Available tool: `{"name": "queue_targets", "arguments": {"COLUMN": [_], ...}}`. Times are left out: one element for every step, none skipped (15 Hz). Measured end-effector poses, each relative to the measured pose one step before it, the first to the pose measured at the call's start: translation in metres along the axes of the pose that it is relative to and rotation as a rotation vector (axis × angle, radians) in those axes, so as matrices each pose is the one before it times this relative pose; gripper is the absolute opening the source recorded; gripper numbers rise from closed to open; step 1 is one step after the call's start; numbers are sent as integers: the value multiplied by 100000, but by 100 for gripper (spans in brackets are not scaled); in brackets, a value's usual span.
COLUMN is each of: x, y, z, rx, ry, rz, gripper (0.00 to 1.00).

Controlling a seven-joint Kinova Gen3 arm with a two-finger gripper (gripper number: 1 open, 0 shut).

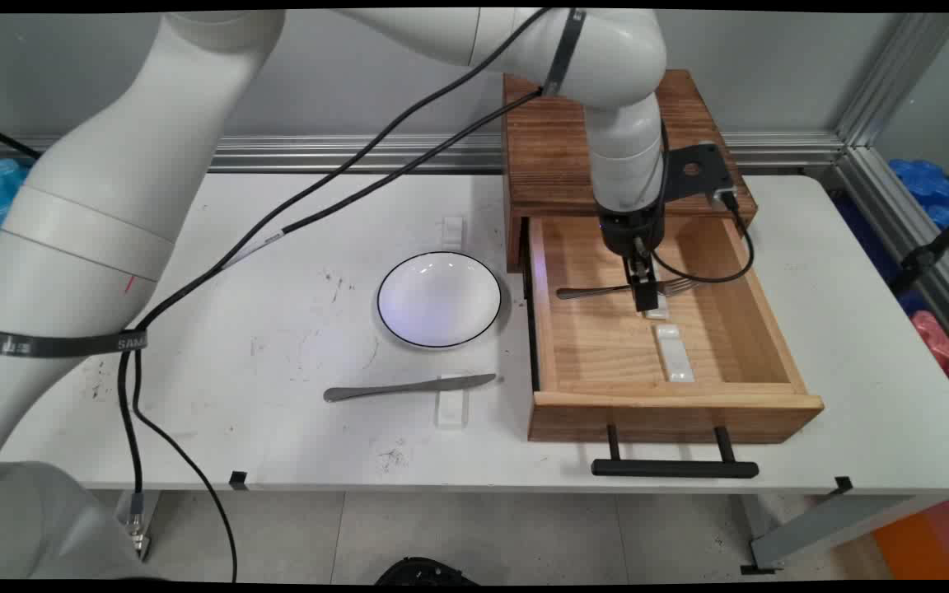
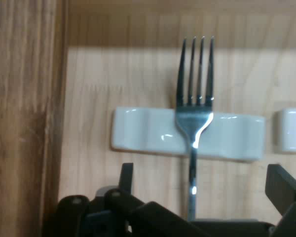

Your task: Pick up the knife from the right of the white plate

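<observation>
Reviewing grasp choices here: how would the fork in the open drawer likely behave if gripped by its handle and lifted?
The fork looks like polished metal, so probably stiff but slippery between the open gripper fingers. Its neck lies across a white rest, so pushing it sideways could slide it off. Thin handle: it may pivot if gripped off-centre.

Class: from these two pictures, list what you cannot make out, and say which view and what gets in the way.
- Main view: the gripper hides where the fork meets its white rest; whether the jaws touch the fork is unclear.
- Hand view: the fork's handle is hidden behind the gripper's linkage at the bottom edge.
- Hand view: the second rest is cut off by the right edge.
- Main view: the arm hides part of the wooden cabinet.
</observation>
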Motion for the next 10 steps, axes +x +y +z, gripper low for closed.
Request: {"name": "queue_targets", "arguments": {"x": [114,116,142,141,163,119,46,6,-66,-113], "y": [152,206,181,174,165,163,118,137,106,106], "z": [-467,-700,-711,-681,-884,-958,-888,-1158,-888,-868], "rx": [-414,-506,-345,-333,-234,-212,-48,-12,-36,37], "ry": [588,741,734,686,777,700,535,643,352,348], "rz": [-26,-228,-185,-173,-278,-255,-226,-356,-231,-247], "gripper": [100,100,100,100,100,100,100,100,100,100]}}
